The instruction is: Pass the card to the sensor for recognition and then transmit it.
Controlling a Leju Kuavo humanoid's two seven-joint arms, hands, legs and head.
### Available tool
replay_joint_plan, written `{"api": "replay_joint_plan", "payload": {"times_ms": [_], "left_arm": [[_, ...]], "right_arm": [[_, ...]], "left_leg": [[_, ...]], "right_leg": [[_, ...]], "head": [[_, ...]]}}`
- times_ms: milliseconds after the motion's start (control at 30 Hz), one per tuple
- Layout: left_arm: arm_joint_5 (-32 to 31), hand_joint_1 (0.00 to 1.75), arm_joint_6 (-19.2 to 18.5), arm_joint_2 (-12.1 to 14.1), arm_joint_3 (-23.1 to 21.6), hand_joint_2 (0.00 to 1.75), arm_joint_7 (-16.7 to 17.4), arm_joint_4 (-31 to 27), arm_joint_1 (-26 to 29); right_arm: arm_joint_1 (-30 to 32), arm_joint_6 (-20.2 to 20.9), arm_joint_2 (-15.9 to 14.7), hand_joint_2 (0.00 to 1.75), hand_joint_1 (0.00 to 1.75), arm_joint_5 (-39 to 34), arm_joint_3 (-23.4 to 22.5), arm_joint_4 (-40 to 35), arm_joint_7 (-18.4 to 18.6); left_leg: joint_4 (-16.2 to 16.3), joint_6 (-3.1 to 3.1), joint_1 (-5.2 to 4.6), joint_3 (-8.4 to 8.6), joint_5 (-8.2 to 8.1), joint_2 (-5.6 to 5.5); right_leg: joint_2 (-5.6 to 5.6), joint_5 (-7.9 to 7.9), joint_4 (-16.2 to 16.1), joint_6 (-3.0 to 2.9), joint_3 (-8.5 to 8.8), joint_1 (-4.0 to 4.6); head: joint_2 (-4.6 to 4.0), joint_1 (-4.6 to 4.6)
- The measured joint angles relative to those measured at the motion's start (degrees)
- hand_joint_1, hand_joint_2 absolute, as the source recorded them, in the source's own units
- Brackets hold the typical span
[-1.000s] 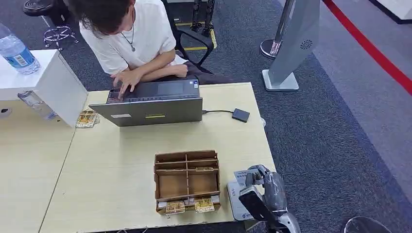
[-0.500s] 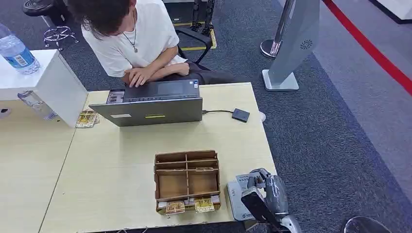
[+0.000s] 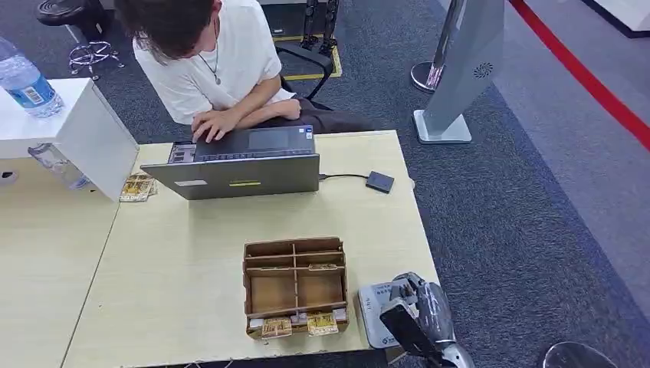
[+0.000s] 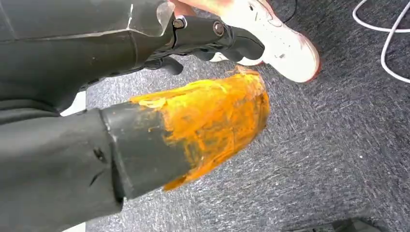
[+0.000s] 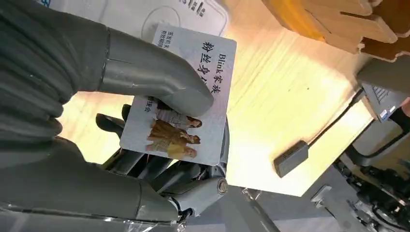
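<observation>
A: Right hand [image 5: 159, 140] first. We have the thumb pressed on the printed face of the card [image 5: 186, 111] and the darker fingers [image 5: 145, 166] under it, so the card is pinched flat, not loose.

B: Agreed. In the head view the right hand [image 3: 418, 307] sits at the table's near right corner, over the white sensor pad [image 3: 373, 314]. Against the frames from a second ago, we read it as lower and drawn a little nearer the robot; the card, which stood out above the pad then, is now mostly tucked behind the hand.

A: So we are lowering the card to the sensor. The wrist view shows the pad's [image 5: 145, 14] marked face just beyond the card's far edge. Touching or hovering, we cannot tell.

B: Our judgement: the recognition step is in hand, and the handing-on is not begun.

A: Left hand [image 4: 203, 36]: fingers open, nothing in them, hanging over the carpet.

B: Outward from the pad: the wooden card box [image 3: 295, 285] just beside it, with more cards in its front slots. Farther off, the laptop [image 3: 241, 165] and the small black reader [image 3: 380, 182] on its cable.

A: The person [image 3: 207, 61] at the laptop has shifted their typing hand a little; nothing else on the table [image 3: 176, 268] has moved.
</observation>
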Motion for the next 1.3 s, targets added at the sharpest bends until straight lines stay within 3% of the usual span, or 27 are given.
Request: {"api": "replay_joint_plan", "payload": {"times_ms": [1300], "left_arm": [[-0.11,0.00,-0.15,-0.24,0.00,0.00,-0.57,0.00,0.03]], "right_arm": [[-1.44,1.20,-0.22,1.75,1.75,9.35,-1.70,5.57,5.86]], "left_leg": [[0.00,0.00,0.00,0.03,0.00,0.01]], "right_leg": [[0.01,0.00,0.00,0.00,0.01,0.00]], "head": [[0.00,0.00]]}}
